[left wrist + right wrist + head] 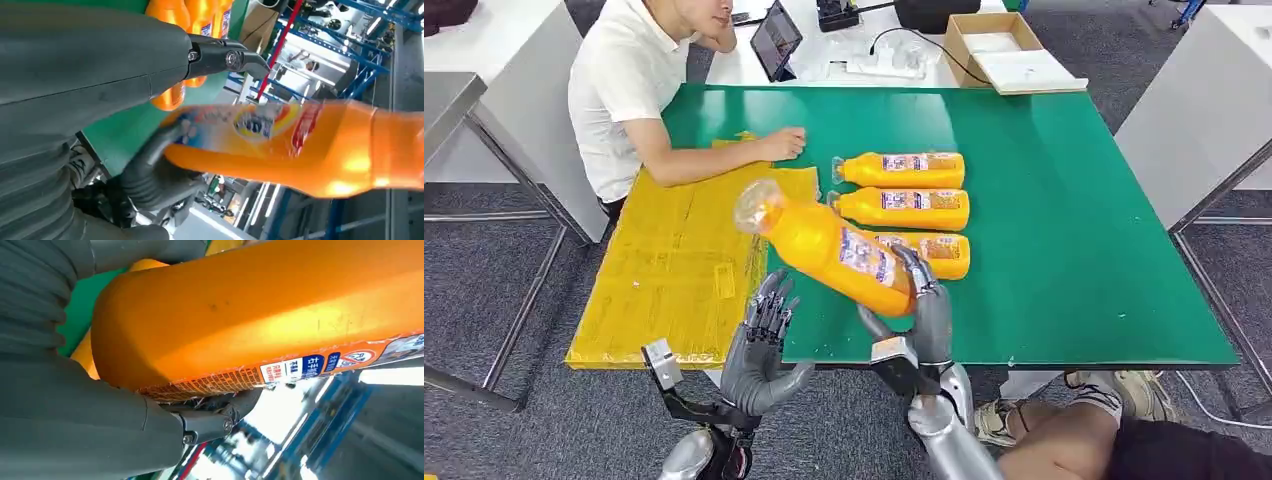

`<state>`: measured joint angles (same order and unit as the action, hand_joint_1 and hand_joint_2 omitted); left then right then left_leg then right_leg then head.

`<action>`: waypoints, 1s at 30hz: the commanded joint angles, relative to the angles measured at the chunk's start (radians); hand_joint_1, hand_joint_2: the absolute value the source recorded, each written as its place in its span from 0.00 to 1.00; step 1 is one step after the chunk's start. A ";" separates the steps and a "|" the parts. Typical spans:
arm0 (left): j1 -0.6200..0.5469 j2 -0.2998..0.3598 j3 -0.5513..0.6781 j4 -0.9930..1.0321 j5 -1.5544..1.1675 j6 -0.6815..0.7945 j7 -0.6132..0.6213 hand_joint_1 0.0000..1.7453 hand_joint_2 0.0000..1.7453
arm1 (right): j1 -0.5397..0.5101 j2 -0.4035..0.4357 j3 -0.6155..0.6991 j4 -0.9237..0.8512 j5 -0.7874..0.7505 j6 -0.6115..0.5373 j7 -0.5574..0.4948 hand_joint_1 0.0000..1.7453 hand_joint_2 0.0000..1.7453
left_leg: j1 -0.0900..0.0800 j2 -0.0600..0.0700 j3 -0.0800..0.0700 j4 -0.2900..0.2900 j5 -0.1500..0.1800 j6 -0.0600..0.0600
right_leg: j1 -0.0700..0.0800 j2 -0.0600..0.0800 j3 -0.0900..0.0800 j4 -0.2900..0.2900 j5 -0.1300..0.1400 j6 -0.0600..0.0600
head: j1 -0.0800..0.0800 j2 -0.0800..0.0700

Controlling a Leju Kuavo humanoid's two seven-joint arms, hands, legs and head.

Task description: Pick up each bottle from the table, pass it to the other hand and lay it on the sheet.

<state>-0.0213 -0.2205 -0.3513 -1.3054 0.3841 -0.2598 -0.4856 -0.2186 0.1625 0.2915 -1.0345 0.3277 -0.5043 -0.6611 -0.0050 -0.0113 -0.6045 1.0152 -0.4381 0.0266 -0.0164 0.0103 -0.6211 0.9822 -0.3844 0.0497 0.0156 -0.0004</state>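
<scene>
My right hand [921, 310] grips an orange juice bottle [829, 247] by its base end and holds it above the table's front edge, tilted, its clear cap toward the yellow sheet [679, 265]. The same bottle [260, 310] fills the right wrist view and crosses the left wrist view as a blurred bottle [300, 145]. My left hand [762, 345] is open just left of and below the bottle, fingers spread upward, not touching it. Three more orange bottles lie side by side on the green table [1064, 230]: the far bottle [902, 169], the middle bottle [906, 207] and the near bottle [942, 252].
A person in a white shirt sits at the table's far left, a forearm and hand [779, 145] resting on the sheet's far end. A tablet [776, 40] and a cardboard box [999, 45] stand on the white table behind. Another person's leg [1084, 440] is at lower right.
</scene>
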 commanded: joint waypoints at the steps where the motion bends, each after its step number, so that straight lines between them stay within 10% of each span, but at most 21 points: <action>1: -0.034 0.007 0.002 -0.007 0.009 0.003 -0.020 0.00 1.00 | -0.030 0.060 0.174 0.209 0.066 0.031 -0.031 1.00 1.00 | 0.002 0.004 0.006 -0.001 -0.003 -0.002 | 0.002 0.002 0.005 -0.001 -0.001 -0.003 | 0.000 0.000; 30: -0.079 -0.015 0.049 -0.015 0.011 0.114 -0.046 0.00 1.00 | 0.036 0.083 0.365 0.218 0.059 0.055 -0.027 1.00 1.00 | 0.001 0.000 0.003 -0.001 -0.001 -0.002 | 0.002 -0.003 0.002 -0.001 -0.002 -0.002 | 0.000 0.000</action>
<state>-0.0354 -0.2403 -0.3132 -1.3371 0.3979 -0.1576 -0.5287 -0.1928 0.2579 0.5600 -0.8858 0.3869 -0.4738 -0.6664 -0.0049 -0.0103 -0.6060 1.0151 -0.4381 0.0265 -0.0164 0.0105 -0.6239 0.9822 -0.3846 0.0494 0.0160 -0.0004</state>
